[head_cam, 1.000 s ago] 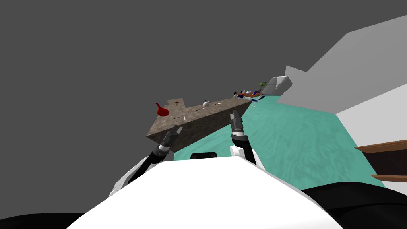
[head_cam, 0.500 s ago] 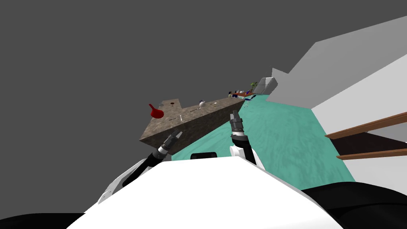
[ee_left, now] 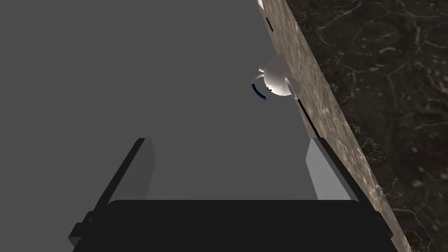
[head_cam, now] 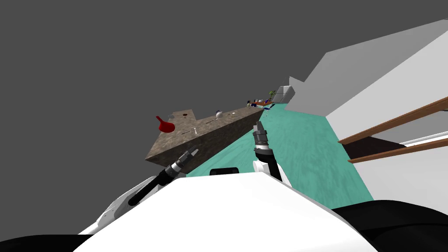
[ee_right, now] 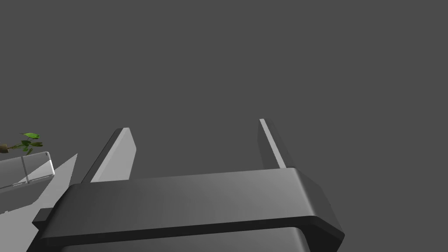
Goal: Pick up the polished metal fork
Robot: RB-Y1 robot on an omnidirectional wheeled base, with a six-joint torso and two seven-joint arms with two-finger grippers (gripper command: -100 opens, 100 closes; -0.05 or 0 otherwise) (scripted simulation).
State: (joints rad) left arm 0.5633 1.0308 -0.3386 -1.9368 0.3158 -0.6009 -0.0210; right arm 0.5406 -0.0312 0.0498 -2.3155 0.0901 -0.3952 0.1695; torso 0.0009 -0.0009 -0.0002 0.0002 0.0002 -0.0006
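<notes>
L gripper [head_cam: 190,153] wide, low beside counter [head_cam: 175,138] edge; R gripper [head_cam: 259,126] wide, raised upright.

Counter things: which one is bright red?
The red round thing with a thin stem, at the brown stone counter's near end by the dark wall. The round white pot farther along is pale.

Mottled brown stone counter [head_cam: 175,140], glossy red vessel [head_cam: 166,127], shiny white pot [ee_left: 276,81], wooden door frame [head_cam: 393,122]
</notes>
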